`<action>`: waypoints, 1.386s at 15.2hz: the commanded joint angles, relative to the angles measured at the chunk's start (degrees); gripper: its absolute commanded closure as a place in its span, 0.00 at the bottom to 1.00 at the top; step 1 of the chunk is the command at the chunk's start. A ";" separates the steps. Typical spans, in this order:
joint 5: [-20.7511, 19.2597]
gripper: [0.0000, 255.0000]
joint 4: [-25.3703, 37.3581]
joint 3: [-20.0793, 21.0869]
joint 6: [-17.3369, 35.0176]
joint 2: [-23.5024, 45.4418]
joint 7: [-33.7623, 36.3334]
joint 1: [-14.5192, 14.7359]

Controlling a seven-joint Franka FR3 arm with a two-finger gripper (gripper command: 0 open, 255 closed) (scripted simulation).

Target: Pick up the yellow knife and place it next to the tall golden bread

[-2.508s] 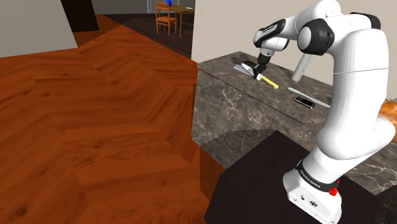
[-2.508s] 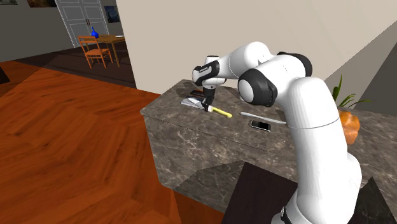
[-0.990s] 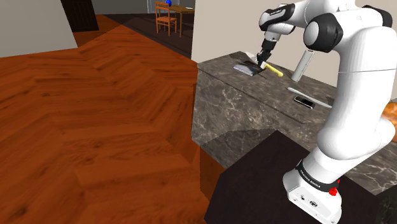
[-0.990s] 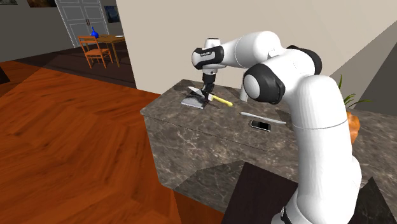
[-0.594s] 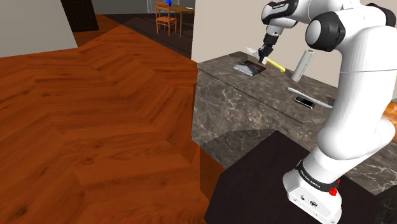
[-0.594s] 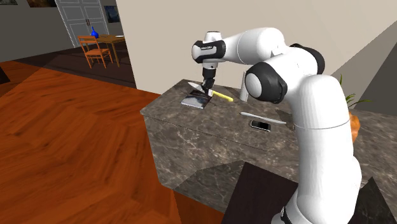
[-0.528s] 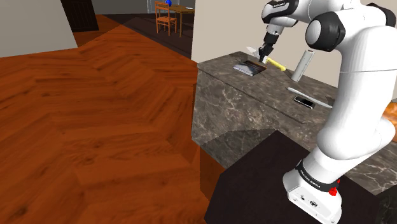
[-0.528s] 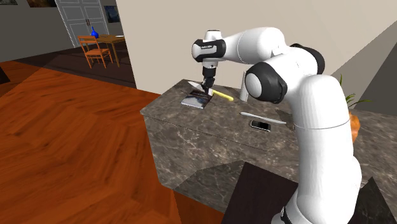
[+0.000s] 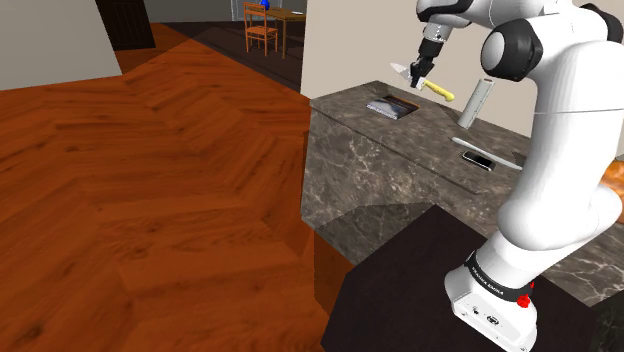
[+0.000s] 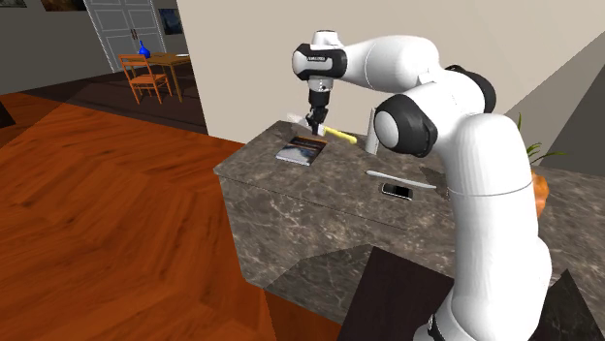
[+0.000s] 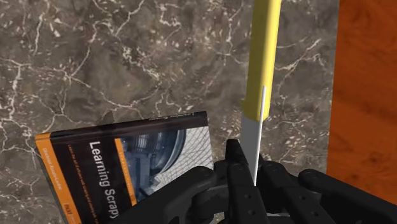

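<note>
Arm stretched to shoulder view's upper right; gripper (image 9: 417,72) clamps yellow knife (image 9: 437,91) above counter (image 9: 400,150); blade's end sticks out past fingers (image 11: 234,168).

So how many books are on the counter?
1. The book lies flat at the end of the dark marble counter, below the gripper holding the yellow knife; the arm hides some counter.
</note>
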 commanded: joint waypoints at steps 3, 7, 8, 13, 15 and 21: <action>0.02 1.00 3.44 -0.07 -3.19 0.24 0.25 -0.55; 0.23 1.00 7.81 -0.04 -6.74 1.03 0.58 -1.30; 0.32 1.00 9.03 -0.03 -7.67 1.29 0.67 -1.53; -0.40 1.00 6.04 -0.82 -7.71 -1.63 -1.19 -2.11; -1.24 1.00 1.43 -1.63 -6.23 -4.67 -3.16 -2.45; -3.42 1.00 -8.60 -4.07 -3.37 -11.69 -9.10 -4.53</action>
